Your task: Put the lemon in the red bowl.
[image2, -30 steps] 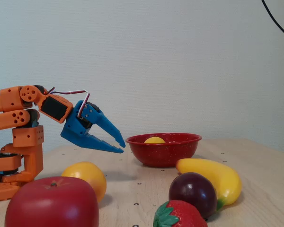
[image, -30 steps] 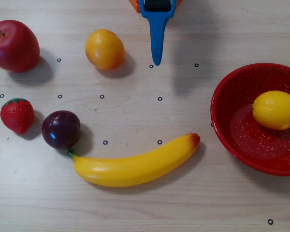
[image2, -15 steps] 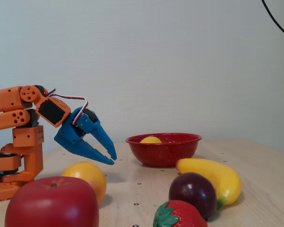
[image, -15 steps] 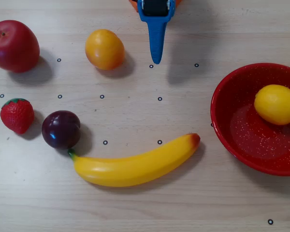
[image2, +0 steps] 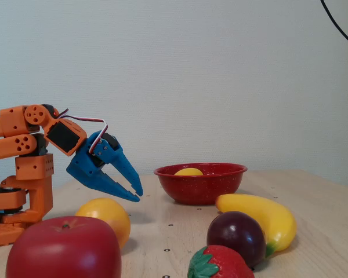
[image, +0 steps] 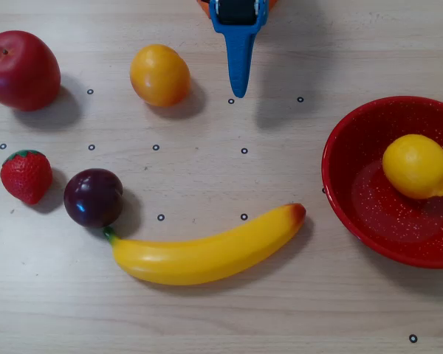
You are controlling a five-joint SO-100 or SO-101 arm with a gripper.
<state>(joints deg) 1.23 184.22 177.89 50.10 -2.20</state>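
The yellow lemon [image: 417,167] lies inside the red bowl [image: 345,192] at the right edge of the overhead view. From the fixed view only the lemon's top [image2: 188,171] shows above the red bowl's rim [image2: 200,186]. My blue gripper [image: 240,92] points down from the top edge of the overhead view, well left of the bowl. In the fixed view the gripper [image2: 138,197] hangs above the table with its tips nearly touching. It is shut and holds nothing.
An orange-yellow fruit [image: 159,74] sits just left of the gripper. A red apple [image: 21,69], a strawberry [image: 26,175] and a dark plum [image: 93,197] lie at the left. A banana [image: 207,251] lies across the middle front. The orange arm base [image2: 17,191] stands at the fixed view's left.
The arm drew back from the bowl and dipped its gripper lower, then held still. The lemon rolled a little inside the bowl and settled.
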